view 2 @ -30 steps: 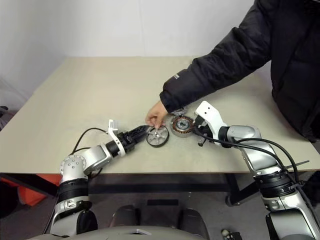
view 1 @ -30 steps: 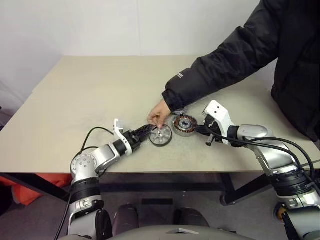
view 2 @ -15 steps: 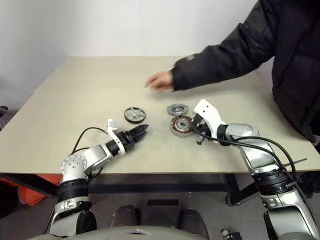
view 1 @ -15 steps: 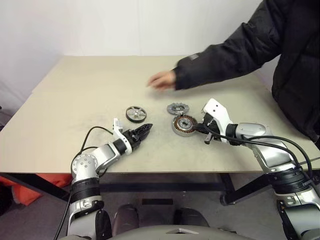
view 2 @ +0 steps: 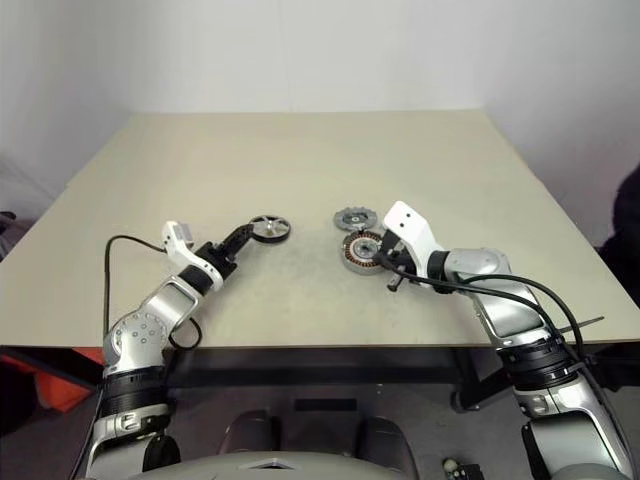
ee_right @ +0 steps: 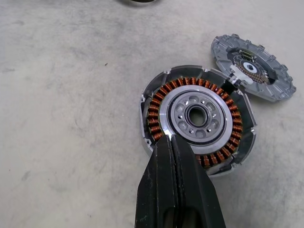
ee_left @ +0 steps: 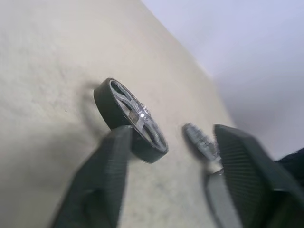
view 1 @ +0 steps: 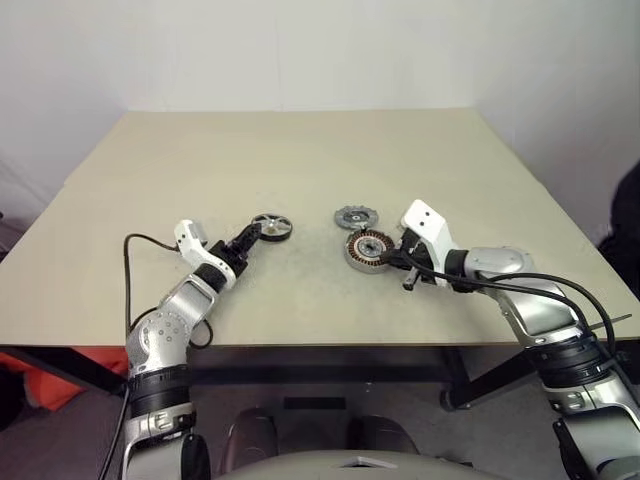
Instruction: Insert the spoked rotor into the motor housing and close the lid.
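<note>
The spoked rotor (view 1: 272, 227) lies flat on the table, left of the lid (view 1: 355, 217). My left gripper (view 1: 247, 239) points at it from the near left with its fingers open. In the left wrist view the rotor (ee_left: 128, 118) sits just beyond the fingertips (ee_left: 118, 142), with nothing held. The motor housing (view 1: 367, 250), with copper windings around a silver centre, rests just in front of the notched grey lid (ee_right: 251, 52). My right gripper (ee_right: 173, 140) is shut and empty. Its tip lies over the near edge of the housing (ee_right: 197, 116).
The beige table (view 1: 300, 150) stretches bare behind the parts. A cable (view 1: 140, 240) loops from my left wrist over the table's near left. A person's dark sleeve (view 1: 632, 205) shows at the right edge.
The person's arm has pulled back off the table, leaving the rotor left of the lid. My left gripper has swung left towards the rotor, rolled and opened wider. The right arm has stayed put.
</note>
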Controlling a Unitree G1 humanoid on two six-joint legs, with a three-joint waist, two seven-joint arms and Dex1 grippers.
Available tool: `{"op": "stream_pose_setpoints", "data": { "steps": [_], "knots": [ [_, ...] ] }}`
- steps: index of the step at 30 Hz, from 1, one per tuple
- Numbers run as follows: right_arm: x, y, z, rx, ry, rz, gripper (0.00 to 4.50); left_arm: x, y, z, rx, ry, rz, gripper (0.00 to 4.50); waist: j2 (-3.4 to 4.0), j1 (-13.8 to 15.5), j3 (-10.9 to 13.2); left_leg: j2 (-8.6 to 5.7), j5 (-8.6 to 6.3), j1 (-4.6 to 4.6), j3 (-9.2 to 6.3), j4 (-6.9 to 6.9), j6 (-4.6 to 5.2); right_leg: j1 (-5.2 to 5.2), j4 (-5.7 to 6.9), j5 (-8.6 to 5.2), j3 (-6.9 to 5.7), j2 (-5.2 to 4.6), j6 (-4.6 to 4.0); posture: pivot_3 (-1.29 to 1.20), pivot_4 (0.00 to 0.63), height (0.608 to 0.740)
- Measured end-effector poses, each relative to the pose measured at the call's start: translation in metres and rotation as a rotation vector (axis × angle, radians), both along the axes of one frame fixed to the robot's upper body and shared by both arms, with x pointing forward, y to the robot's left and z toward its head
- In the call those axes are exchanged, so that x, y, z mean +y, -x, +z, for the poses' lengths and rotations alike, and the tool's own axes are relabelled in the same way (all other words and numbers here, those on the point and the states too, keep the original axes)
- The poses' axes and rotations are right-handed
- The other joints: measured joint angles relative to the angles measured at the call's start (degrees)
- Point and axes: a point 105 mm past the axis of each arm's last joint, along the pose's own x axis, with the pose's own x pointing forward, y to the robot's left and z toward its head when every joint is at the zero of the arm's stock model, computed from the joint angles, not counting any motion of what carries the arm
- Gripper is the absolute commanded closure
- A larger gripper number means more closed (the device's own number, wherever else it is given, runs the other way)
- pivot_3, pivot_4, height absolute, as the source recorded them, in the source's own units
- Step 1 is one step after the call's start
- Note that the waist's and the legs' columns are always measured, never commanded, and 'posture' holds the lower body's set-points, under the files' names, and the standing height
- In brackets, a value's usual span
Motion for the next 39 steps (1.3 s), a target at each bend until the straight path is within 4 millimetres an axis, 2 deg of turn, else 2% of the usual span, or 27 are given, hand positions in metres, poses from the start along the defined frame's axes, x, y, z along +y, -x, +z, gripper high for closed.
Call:
{"op": "stream_pose_setpoints", "data": {
  "steps": [2,6,9,13,20,31,39],
  "knots": [
    [0.000,-0.001,0.000,0.002,-0.003,-0.002,4.50,-0.001,0.003,-0.004,-0.011,-0.094,-0.028,0.03,0.00,0.0,0.0,0.00,0.00,0.01,0.00,0.00,0.00,0.00,0.01,0.00,0.00,0.01,0.00,0.00,0.000,0.740],
    [0.003,-0.002,0.000,-0.001,-0.006,0.010,4.50,0.016,0.002,-0.007,-0.032,-0.281,0.000,0.03,0.00,-0.1,0.0,0.00,0.01,0.06,0.00,0.00,-0.02,-0.01,0.09,0.00,0.01,0.01,0.00,0.00,0.000,0.740],
    [0.005,-0.004,0.001,-0.004,-0.006,0.016,4.50,0.026,-0.002,-0.014,-0.005,-0.321,0.044,0.03,0.01,-0.2,0.0,-0.02,0.02,0.09,0.01,0.02,-0.03,-0.01,0.14,0.00,0.07,0.00,0.00,0.00,0.000,0.740],
    [0.006,-0.005,0.001,-0.006,-0.005,0.021,4.50,0.019,-0.005,-0.032,0.077,-0.257,0.071,0.03,-0.01,0.0,0.0,-0.03,0.02,0.08,0.01,0.05,-0.04,0.01,0.17,0.00,0.09,-0.02,-0.01,0.00,0.000,0.740],
    [0.007,-0.004,-0.001,0.000,-0.001,0.029,4.50,-0.002,-0.016,-0.033,0.089,-0.164,0.046,0.03,0.04,0.4,0.0,-0.07,0.04,0.14,0.00,0.06,-0.05,0.10,0.21,0.00,0.09,-0.08,0.00,0.00,0.000,0.740],
    [0.006,-0.004,-0.001,0.000,0.006,0.031,4.50,-0.013,-0.031,-0.029,0.136,0.170,0.025,0.03,0.05,1.7,0.0,-0.10,0.04,0.16,0.00,0.10,-0.06,0.17,0.22,0.00,0.08,-0.13,0.00,0.00,0.000,0.740],
    [0.007,-0.003,-0.003,0.004,0.013,0.034,4.50,-0.037,-0.048,-0.023,0.213,0.362,-0.039,0.03,0.04,1.6,0.0,-0.11,0.04,0.10,0.00,0.07,-0.05,0.12,0.21,0.01,0.07,-0.14,0.00,0.00,0.000,0.740]
  ]
}}
